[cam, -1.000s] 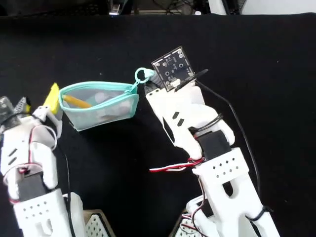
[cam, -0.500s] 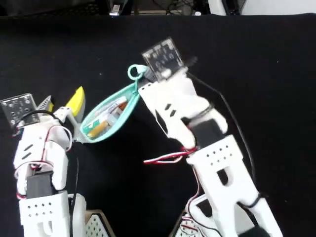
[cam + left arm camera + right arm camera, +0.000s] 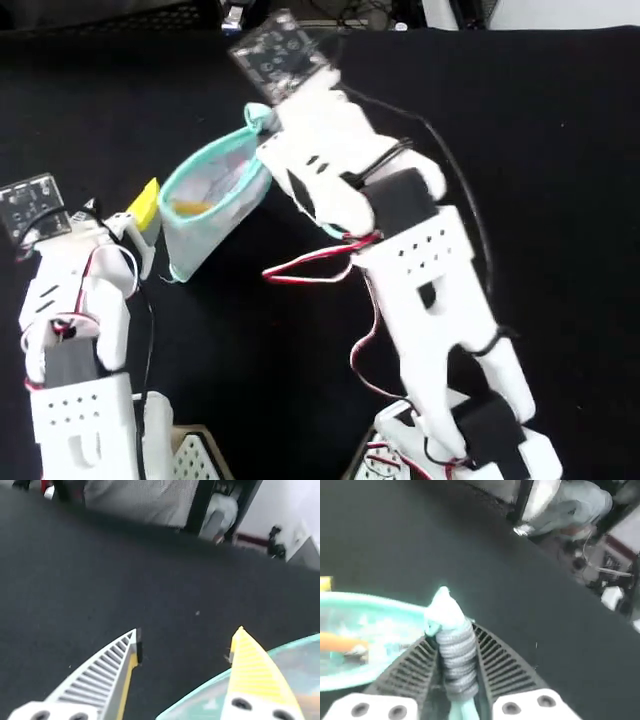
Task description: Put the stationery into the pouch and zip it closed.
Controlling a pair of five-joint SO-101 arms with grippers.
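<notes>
Within a second the right gripper (image 3: pixel 451 635), clamped on the zip pull (image 3: pixel 455 655), has swung toward the tabletop's (image 3: pixel 560 150) far edge, tipping the teal pouch (image 3: pixel 215 190) aslant, orange pen (image 3: pixel 190 208) inside. The left gripper (image 3: pixel 187 630), fingers spread, holds nothing beside its low end, so zipping likely lacks an anchor

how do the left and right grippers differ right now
The left gripper is open and holds nothing; the right gripper is shut on the zip cord of the pouch. The left gripper has one yellow finger and one white; the right gripper's two are both dark. Shared: each sits at one end of the pouch, at opposite ends.
</notes>
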